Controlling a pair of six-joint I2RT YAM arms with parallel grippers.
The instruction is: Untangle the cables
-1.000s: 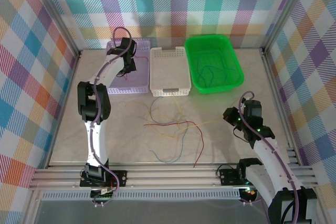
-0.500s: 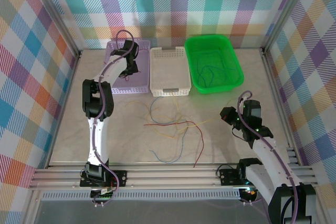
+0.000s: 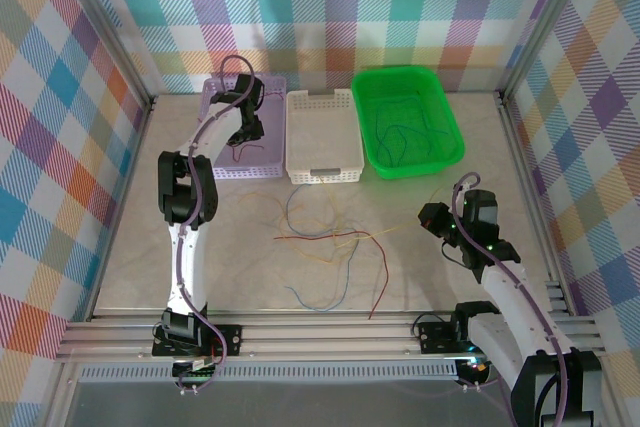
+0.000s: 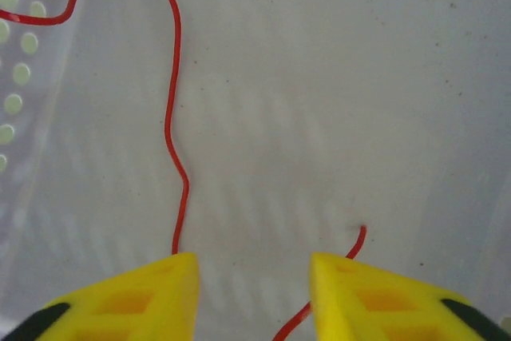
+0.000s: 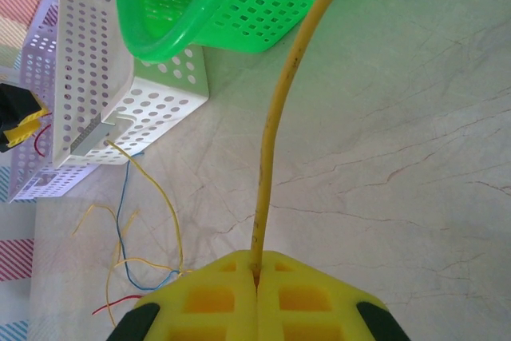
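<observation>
A loose tangle of thin red, yellow and blue cables (image 3: 330, 242) lies mid-table. My left gripper (image 3: 243, 133) hangs inside the purple basket (image 3: 245, 173). In the left wrist view it (image 4: 254, 293) is open, and a red cable (image 4: 170, 117) lies free on the basket floor between and beside the yellow fingertips. My right gripper (image 3: 432, 219) sits at the right of the table. It (image 5: 257, 273) is shut on a yellow cable (image 5: 275, 125), which rises from the closed jaws.
A white basket (image 3: 322, 132) stands between the purple one and a green basket (image 3: 408, 171) that holds thin dark cables. The metal frame rails run along the table's near edge.
My left gripper has opened and let go of the red cable inside the purple basket. The right gripper has shifted slightly, still shut on the yellow cable.
</observation>
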